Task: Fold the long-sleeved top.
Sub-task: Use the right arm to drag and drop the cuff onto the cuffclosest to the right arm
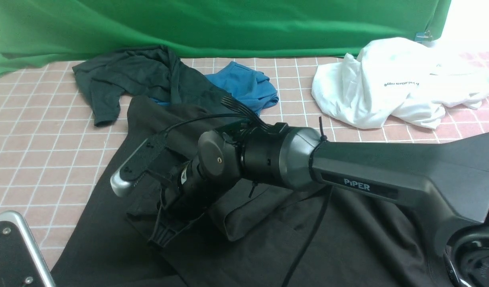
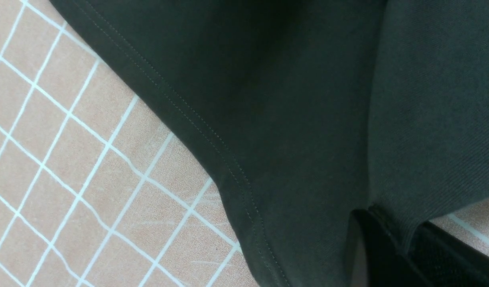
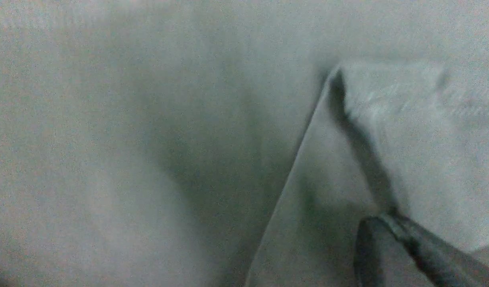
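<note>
1. The right gripper (image 3: 378, 223) is closed, its jaws together on a raised ridge of the long-sleeved top (image 1: 348, 239), toward the garment's left side
2. The left gripper (image 2: 400, 239) is also closed, with the top's cloth pinched between its jaws close to a stitched hem
3. The top lies spread over the near part of the pink checked table (image 1: 37, 159), under the right arm
4. Behind it lie a dark short-sleeved shirt (image 1: 129, 75) and a blue garment (image 1: 244, 85); a white tee (image 1: 388, 87) sits well apart at far right
</note>
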Tool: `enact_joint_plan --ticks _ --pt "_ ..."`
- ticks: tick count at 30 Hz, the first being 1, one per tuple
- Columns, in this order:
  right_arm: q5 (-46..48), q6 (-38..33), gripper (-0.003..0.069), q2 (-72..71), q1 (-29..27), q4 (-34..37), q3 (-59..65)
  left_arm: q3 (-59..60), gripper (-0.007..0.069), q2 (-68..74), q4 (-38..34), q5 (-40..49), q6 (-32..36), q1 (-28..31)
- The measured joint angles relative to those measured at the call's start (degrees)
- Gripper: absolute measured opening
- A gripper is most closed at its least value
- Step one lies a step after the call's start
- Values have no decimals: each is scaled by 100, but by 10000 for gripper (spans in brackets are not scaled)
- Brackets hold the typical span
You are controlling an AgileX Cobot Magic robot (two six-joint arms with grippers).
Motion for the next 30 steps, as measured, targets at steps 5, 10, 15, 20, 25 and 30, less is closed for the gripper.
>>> enact_joint_plan --ticks 5,10,15,20,25,30 --pt "8 80 31 17 0 -326 -173 0 36 0 0 0 0 0" --pt "-224 198 31 45 0 -610 -210 0 36 0 0 5 0 0" --pt "-293 216 31 138 0 -715 -247 0 36 0 0 5 0 0" --pt "-1225 167 31 148 0 -735 -247 0 36 0 0 5 0 0" --pt "-2607 -103 31 436 0 -735 -337 0 36 0 0 5 0 0" --pt "-2346 -159 34 501 0 -735 -424 0 36 0 0 1 0 0"
